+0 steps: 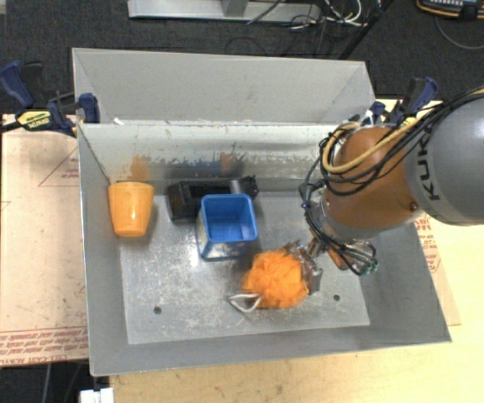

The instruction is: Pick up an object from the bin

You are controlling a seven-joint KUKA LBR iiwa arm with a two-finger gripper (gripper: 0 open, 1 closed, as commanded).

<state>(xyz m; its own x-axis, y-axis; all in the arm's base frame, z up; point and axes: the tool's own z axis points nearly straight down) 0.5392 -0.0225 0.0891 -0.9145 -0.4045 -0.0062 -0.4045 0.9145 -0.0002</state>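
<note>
— Looking down into the bin (225,330), where is the gripper (307,271)?

— Low over the floor, right of the middle and toward the near wall. It hangs under the orange cover (368,187) on the wrist of the arm (465,162), which comes in from the right with cables (343,154) looped over it.

— What lies nearest to it?

— A pouf (276,280), orange, round and frilly. It rests on the bin floor just left of the gripper, and its right edge touches the gripper's metal tip. A white cord (242,303) loops out from its lower left onto the floor.

— Is the gripper clamped on the pouf?

— I cannot tell. The wrist covers much of it from above, so whether it is apart, together or closed on the pouf does not show. The two are touching, side by side.

— And the rest?

— A blue tub (227,222) sits up and left of the pouf, near it but not touching. A black thing (190,198) lies just behind the tub, against its back edge. An orange cup (130,208) stands by the left wall, well apart from the gripper.
</note>
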